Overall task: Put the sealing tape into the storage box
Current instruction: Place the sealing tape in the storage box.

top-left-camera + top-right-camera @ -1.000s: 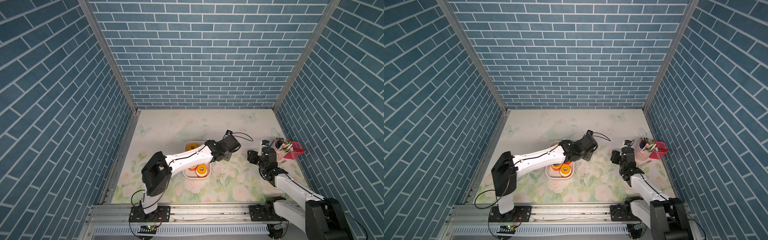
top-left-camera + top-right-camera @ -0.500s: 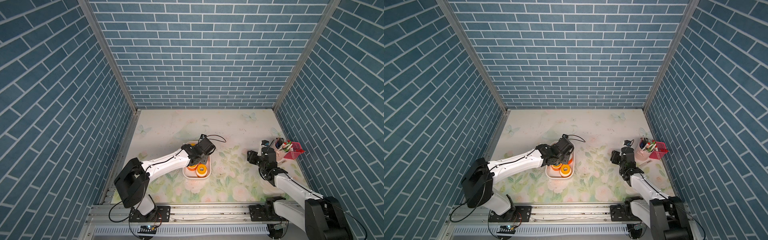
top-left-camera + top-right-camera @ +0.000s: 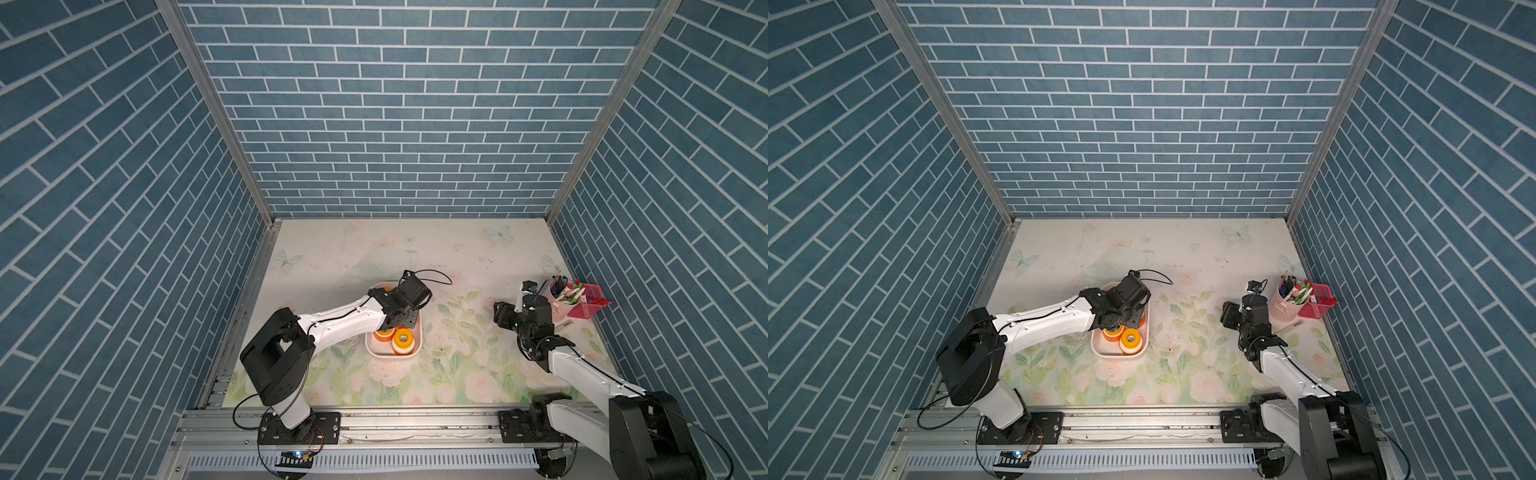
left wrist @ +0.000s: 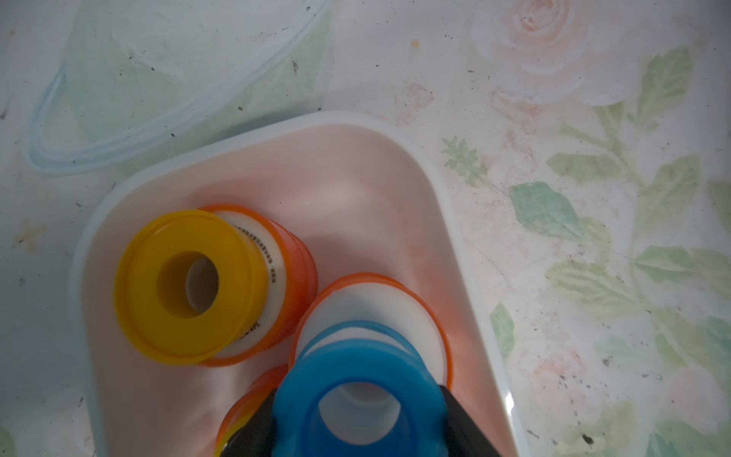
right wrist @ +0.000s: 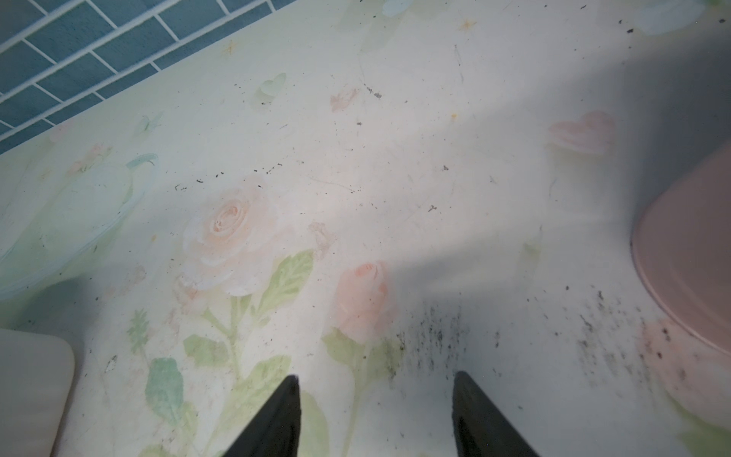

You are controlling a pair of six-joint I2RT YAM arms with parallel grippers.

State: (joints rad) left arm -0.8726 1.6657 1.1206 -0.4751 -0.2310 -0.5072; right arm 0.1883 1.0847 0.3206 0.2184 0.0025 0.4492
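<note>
**Left jaws clamped on a blue roll over the box; right jaws open and idle**

Left jaws are roughly half open, pinching a blue tape roll (image 4: 360,380) across its outer rim, with the core hole facing the wrist camera. The roll hangs directly over an orange white-faced roll (image 4: 372,300) inside the storage box (image 4: 455,221). Can't tell if the two touch. Also in the box is a yellow roll (image 4: 190,281) stacked on a second orange roll (image 4: 298,273). In both top views the box sits centre frame, in the lower half, under the left wrist.

Handling, my read: these are light, rigid plastic spools with smooth flanges, so probably slippery. The current hold across the diameter looks right. Being round, the roll will run off if it lands on edge, so release it flat and low. Landing on top of the orange one could leave it perched and liable to slide off.

Right jaws are spread wide with nothing between them, over the bare floral bench (image 5: 356,158) near the pen cup (image 5: 688,253), at the lower right of the top views.
</note>
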